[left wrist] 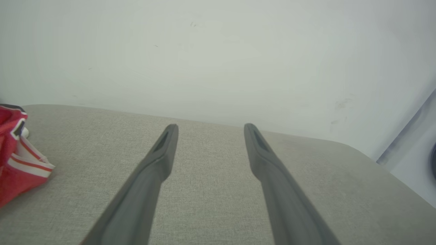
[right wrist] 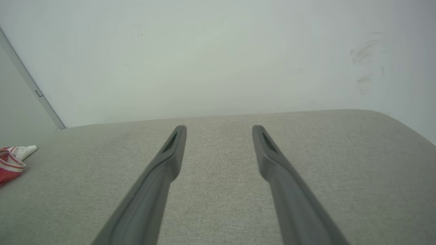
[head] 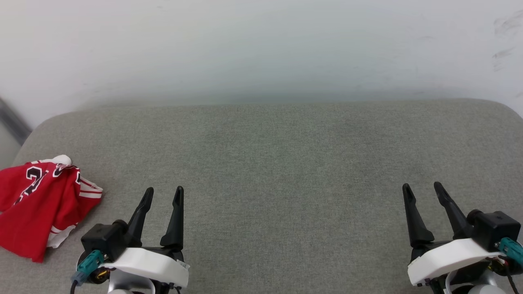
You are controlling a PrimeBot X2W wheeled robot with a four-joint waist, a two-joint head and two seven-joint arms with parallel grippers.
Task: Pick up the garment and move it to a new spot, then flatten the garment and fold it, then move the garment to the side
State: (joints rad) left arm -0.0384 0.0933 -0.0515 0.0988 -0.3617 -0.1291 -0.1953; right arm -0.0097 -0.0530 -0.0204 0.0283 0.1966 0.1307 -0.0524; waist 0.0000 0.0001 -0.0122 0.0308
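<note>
Red fabric jersey garment (head: 39, 204), white striped trim, black number, lay crumpled on the grey woven surface (head: 286, 163), just left of the left tool (head: 164, 192). Left tool and right tool (head: 421, 187) stood apart-jawed, empty. Looked soft, light, floppy; I'd pinch the striped sleeve trim (head: 90, 192).

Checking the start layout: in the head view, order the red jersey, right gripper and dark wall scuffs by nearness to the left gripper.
From the left gripper:
1. Red-and-white sports jersey, crumpled at its left.
2. Right gripper, at the lower right.
3. Dark scuff marks, on the white wall, upper right.
</note>
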